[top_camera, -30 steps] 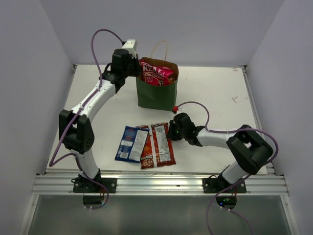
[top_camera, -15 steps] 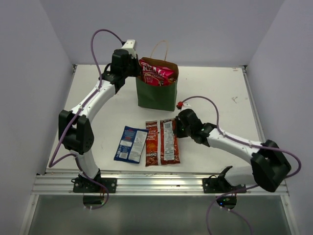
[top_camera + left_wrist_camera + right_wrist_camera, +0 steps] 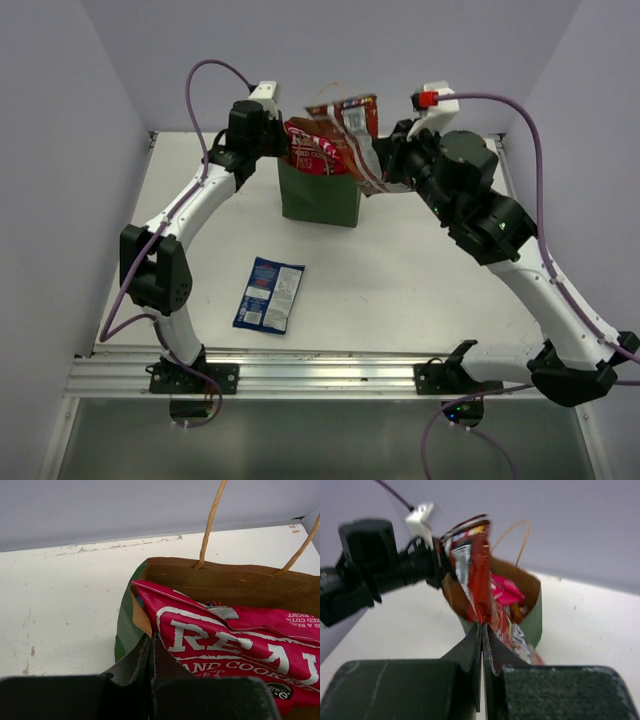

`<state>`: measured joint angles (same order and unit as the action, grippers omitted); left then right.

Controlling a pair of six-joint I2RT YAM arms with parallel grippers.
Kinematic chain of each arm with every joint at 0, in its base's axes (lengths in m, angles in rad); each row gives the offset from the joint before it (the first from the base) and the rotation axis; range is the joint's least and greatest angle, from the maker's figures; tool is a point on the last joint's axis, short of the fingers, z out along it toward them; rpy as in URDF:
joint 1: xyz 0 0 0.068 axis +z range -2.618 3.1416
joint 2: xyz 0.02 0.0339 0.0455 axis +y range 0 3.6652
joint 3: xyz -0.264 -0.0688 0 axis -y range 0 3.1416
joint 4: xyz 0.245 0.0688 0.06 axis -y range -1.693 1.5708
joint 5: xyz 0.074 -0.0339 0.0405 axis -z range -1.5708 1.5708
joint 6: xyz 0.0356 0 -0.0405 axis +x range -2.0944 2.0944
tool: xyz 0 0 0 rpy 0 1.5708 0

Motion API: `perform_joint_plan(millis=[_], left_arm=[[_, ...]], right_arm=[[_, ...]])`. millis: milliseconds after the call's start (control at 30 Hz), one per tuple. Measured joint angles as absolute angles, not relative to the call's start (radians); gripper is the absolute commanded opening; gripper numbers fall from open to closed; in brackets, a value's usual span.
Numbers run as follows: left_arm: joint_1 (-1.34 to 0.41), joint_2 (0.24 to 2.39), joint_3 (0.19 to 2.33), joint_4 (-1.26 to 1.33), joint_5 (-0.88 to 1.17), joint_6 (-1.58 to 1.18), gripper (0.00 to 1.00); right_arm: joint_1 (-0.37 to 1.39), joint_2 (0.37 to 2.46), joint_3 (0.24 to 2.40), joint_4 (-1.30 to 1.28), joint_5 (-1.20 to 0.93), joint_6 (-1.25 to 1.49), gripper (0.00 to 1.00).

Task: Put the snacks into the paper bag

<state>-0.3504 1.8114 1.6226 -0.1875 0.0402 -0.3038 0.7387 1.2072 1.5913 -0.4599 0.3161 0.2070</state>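
Up at the 12 o'clock end of the desk (image 3: 440, 270) stands the green paper bag (image 3: 318, 198), upright, with its mouth open. A pink REAL crisp bag (image 3: 312, 152) sits inside it and pokes out over the rim. In the left wrist view, the two ends of a tan loop handle (image 3: 212, 520) stick up from the far rim.

At the bag's 10 o'clock side is the left end effector (image 3: 284, 152). Its fingers (image 3: 131, 661) are squeezed tight on the near rim of the bag, where the brown inside meets the green outside.

At the bag's 2 o'clock side, raised off the desk, is the right end effector (image 3: 388, 170). Its fingers are pinched narrow on an orange-red packet (image 3: 352, 112), which stands up tall just above the bag's mouth. The packet's lower part hangs down by the bag's rim.

At 7 o'clock from the bag, well apart from it, a small blue packet (image 3: 268, 293) lies flat on the desk.
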Motion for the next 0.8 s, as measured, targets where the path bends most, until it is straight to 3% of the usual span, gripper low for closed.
perform_joint_plan(millis=[333,800], left_arm=[[-0.35,1.811,1.623,-0.188,0.04,-0.304,0.0],[-0.35,1.811,1.623,-0.188,0.039,-0.303,0.0]], right_arm=[[0.739,1.547,2.039,-0.447,0.293,0.067,0.0],[0.734,1.782,2.259,-0.438,0.22,-0.021,0.0]])
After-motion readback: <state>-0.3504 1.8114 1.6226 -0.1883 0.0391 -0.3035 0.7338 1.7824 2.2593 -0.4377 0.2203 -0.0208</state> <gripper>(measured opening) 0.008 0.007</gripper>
